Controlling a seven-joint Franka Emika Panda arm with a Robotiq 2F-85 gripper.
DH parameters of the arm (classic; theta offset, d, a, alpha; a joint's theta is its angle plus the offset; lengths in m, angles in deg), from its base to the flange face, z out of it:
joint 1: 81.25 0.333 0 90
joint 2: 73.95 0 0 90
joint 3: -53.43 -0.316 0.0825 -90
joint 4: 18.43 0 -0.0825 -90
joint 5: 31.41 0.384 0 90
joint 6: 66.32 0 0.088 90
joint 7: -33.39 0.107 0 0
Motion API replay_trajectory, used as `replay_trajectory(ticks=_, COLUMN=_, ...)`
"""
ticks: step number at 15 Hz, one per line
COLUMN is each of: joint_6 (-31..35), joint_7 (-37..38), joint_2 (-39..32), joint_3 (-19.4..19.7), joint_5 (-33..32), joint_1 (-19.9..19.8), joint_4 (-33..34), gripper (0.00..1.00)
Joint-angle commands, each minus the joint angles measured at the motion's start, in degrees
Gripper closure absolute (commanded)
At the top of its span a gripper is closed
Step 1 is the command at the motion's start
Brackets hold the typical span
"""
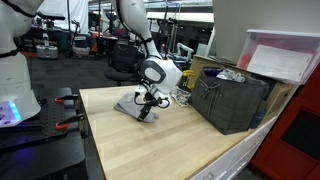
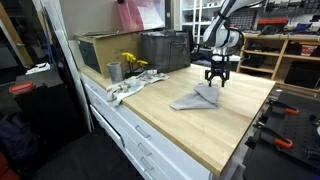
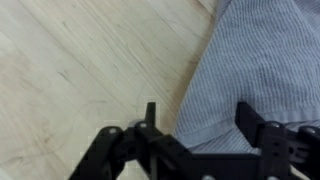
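Fingers stood spread and empty, with the gripper low over the near end of the grey cloth, which lay rumpled on the wooden table. I judged the cloth light, limp and not fragile. I'd pinch it at the edge lying between the fingers, gathering a fold for bulk.

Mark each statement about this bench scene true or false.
1. A grey cloth lies on the wooden table. True.
2. The gripper is shut on the cloth. False: in the wrist view its jaws stand open over the cloth's edge.
3. A dark crate stands on the table. True.
4. The cloth lies inside the crate. False: it lies flat on the bare tabletop, apart from the crate.
5. A metal cup stands on the cloth. False: it stands far from it, near the table's end.
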Motion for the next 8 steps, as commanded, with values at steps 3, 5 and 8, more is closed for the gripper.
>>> replay_trajectory(ticks=3, joint_6=0.2, joint_7=-1.7, joint_2=-0.6, joint_3=-1.2, joint_5=2.6, joint_1=-1.1, joint_4=1.2, gripper=0.65)
replay_trajectory(ticks=5, joint_6=0.2, joint_7=-1.7, joint_2=0.0, joint_3=-1.2, joint_5=2.7, joint_1=-1.0, joint_4=0.6, gripper=0.80)
replay_trajectory(ticks=8, joint_6=0.3, joint_7=-1.5, joint_2=1.2, joint_3=-1.2, joint_5=2.6, joint_1=-0.6, joint_4=-0.4, gripper=0.99)
